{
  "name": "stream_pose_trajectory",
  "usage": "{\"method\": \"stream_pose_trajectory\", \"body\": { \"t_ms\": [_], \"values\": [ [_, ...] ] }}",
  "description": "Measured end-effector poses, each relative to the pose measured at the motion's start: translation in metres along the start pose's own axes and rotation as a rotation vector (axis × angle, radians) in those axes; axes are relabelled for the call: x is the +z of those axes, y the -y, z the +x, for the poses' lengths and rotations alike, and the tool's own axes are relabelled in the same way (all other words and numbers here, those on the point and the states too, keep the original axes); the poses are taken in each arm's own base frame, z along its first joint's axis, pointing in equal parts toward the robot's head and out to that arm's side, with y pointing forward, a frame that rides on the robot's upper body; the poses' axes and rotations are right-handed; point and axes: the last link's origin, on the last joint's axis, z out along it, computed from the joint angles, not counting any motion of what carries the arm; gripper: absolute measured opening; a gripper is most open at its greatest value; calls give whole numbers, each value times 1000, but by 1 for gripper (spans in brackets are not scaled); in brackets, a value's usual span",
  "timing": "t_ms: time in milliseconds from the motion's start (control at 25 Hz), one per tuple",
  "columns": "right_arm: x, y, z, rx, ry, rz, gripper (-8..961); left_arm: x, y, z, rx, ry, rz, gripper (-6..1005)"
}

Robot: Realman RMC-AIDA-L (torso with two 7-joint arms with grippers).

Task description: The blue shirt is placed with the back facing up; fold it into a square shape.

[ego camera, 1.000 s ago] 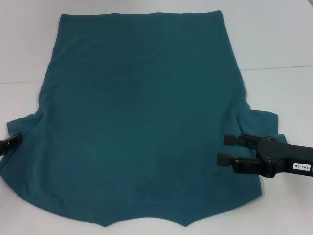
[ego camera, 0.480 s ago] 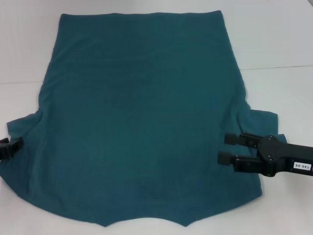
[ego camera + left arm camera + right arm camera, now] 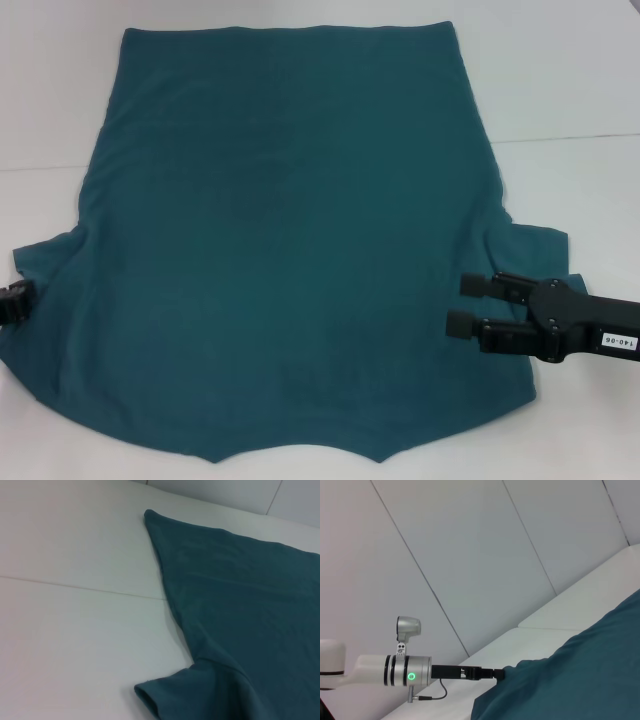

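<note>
The blue shirt [image 3: 290, 250] lies spread flat on the white worktop [image 3: 570, 90], plain side up, filling most of the head view from the upper centre down to the bottom edge. Its straight hem runs along the top of the frame, and a short sleeve sticks out at each side in the lower half.

The right claw [image 3: 462, 305] sits at the lower right of the head view, over the shirt's edge just below the right sleeve. Its two black fingers [image 3: 490, 285] are parted, one above the other, with cloth showing between them, gripping nothing.

The left claw [image 3: 18, 302] is only partly in frame at the far left edge, at the left sleeve; it is closing on the sleeve's edge.

In the left wrist view the shirt [image 3: 240, 620] covers the right side and the bare worktop [image 3: 75, 630] the left, crossed by a thin seam. In the right wrist view the shirt [image 3: 580, 675] fills the lower right, and the other arm [image 3: 410, 672] reaches its edge from the lower left, with panelled wall [image 3: 470, 555] behind.
</note>
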Motion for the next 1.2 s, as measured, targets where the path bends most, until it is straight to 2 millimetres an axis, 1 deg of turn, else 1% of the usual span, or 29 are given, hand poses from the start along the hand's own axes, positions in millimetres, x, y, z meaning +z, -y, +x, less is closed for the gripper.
{"method": "stream_pose_trajectory", "body": {
  "t_ms": [40,280,400,640,800,960,1200],
  "values": [
    [0,0,0,0,0,0,931,0,0,0,0,0,0,68],
    [0,0,0,0,0,0,931,0,0,1,1,-1,0,15],
    [0,0,0,1,4,2,931,-2,3,5,4,-15,12,15],
    [1,0,0,-3,11,4,930,-14,16,14,-10,-54,52,16],
    [2,0,1,-2,12,4,930,-18,20,17,-13,-67,61,16],
    [2,-1,1,-1,13,4,930,-21,19,24,-18,-81,51,16],
    [3,-1,1,0,14,3,931,-26,12,35,-42,-92,-17,17]
  ]
}}
